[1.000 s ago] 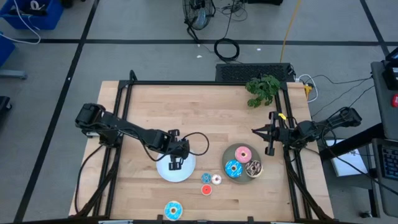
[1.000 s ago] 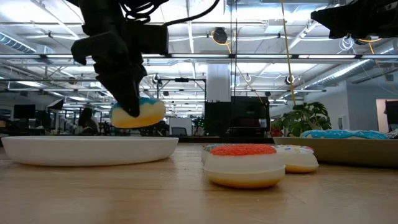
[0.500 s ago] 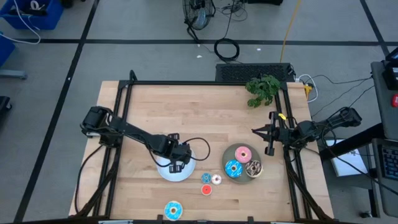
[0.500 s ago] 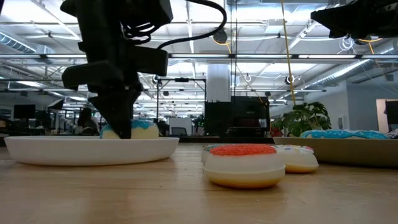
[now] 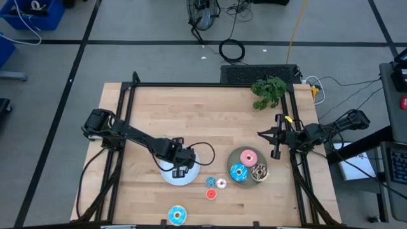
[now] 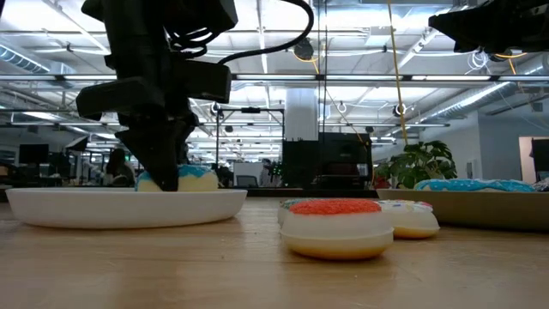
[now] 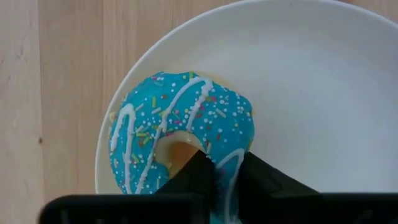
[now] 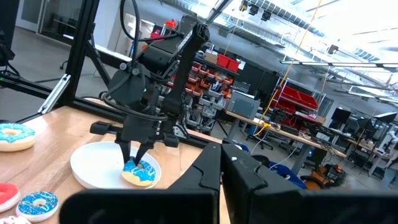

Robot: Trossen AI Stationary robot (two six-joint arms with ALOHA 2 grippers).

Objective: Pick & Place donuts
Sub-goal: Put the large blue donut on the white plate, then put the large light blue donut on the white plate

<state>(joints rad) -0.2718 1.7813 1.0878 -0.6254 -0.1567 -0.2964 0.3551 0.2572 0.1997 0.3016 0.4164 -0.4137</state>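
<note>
My left gripper stands over the white plate, pointing down, shut on a blue-iced donut that lies on the plate's far right part. Another blue donut lies near the table's near edge. A small blue donut, a pale pink one and a red one lie between the plates. The grey plate carries a pink donut, a blue one and a brown one. My right gripper waits shut above the table's right side. My left gripper pinches the blue donut's ring from above, pointing down. One finger stands in the donut's hole and the other finger outside the rim. The donut lies flat on the white plate, icing up.
A green plant sits at the table's far right corner. Black frame rails border the table. Bare wood lies across the far half and the left side. In the low view the red donut is nearest the camera.
My left gripper has come down and a little toward the near edge, bringing the blue donut from just above the white plate to lying on it. Over the last half second it has stayed nearly still.
</note>
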